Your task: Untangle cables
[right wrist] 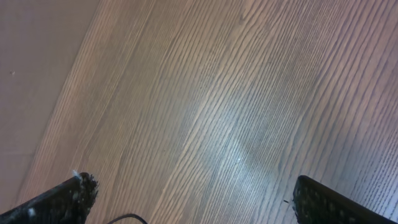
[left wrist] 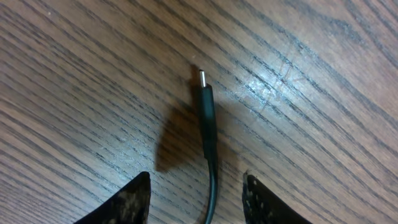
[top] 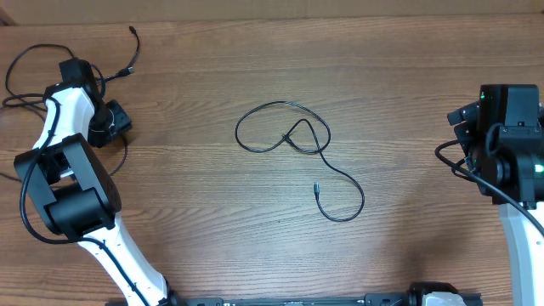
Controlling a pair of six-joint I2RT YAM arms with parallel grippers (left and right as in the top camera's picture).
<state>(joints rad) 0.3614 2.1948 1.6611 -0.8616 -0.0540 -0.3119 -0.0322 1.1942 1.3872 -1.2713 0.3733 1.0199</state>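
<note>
L pincer (left wrist: pixel 196 186): jaws apart, straddling a thin black cable (left wrist: pixel 208 124) w/ a gap each side. Not gripping, as far as the wrist view shows. Cord comes in btwn the fingers from under the wrist. The plug body lies straight ahead, long axis approx in line w/ the pincer's reach and square to its closing direction, metal tip pointing away. Shadow on its left, so can't tell if the plug rests on the surface (left wrist: pixel 323 74) or sits just off it. My guess: closing here catches the cord just behind the plug.

R pincer (right wrist: pixel 186 202): wide open, nothing btwn the fingers, bare wood ahead.

Farther out, overhead: second cable (top: pixel 289 134) mid-surface, one loop plus a tail curving toward the R arm's side, well apart from both arms, R perhaps slightly nearer.
</note>
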